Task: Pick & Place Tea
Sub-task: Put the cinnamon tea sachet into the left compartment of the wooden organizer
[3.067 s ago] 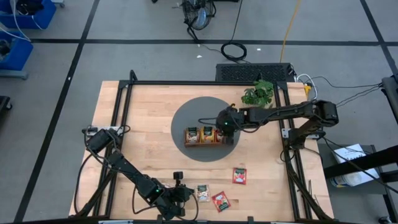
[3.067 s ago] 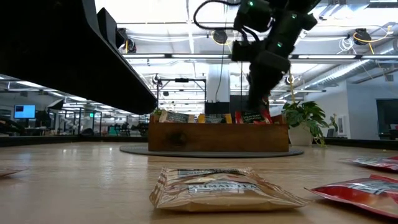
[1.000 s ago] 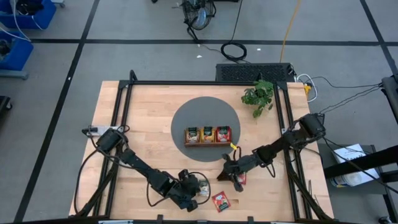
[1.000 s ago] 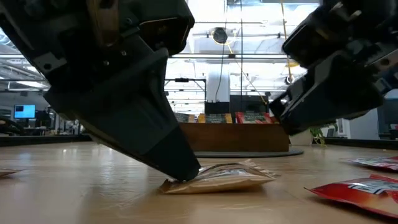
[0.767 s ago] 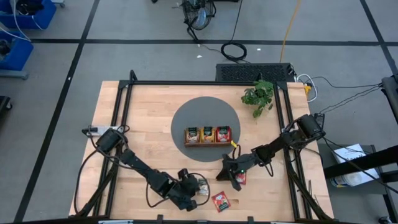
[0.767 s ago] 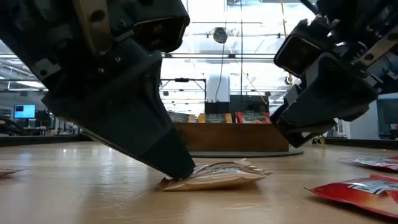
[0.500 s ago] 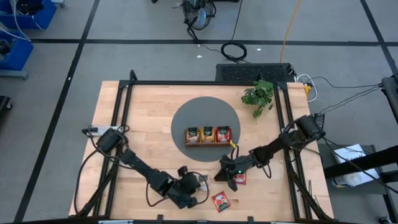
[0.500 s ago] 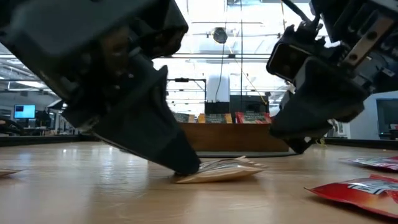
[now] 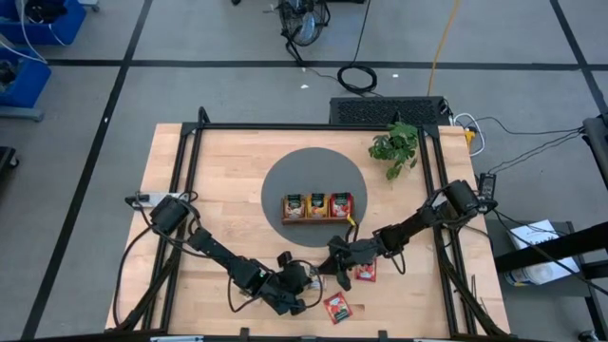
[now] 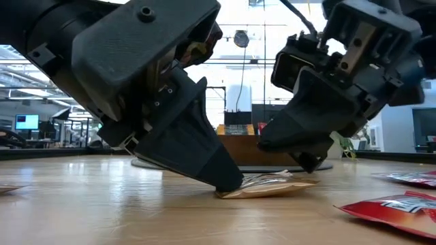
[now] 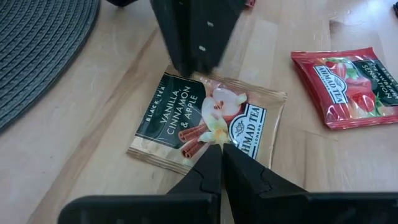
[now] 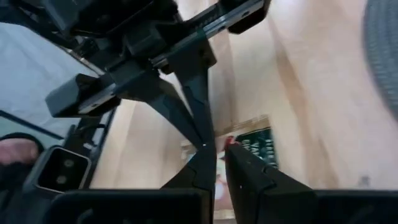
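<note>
Near the bench's front edge, both grippers meet over one flat gold-edged dark green tea sachet [image 11: 208,121] lying on the pale wood. Left gripper [image 11: 219,151] has its fingers pressed together with the tips on the sachet's edge; right gripper [image 12: 219,148] is likewise closed, tips at the opposite edge — whether either truly pinches foil I cannot tell. From above the sachet is almost wholly hidden under the two wrists. Its label reads "BLACK TEA VANILLA, CINNAMON & APPLE" and "AHMAD TEA LONDON". Just beside it lies a red square sachet [image 11: 348,78], its print reading "AHMAD TEA".
</note>
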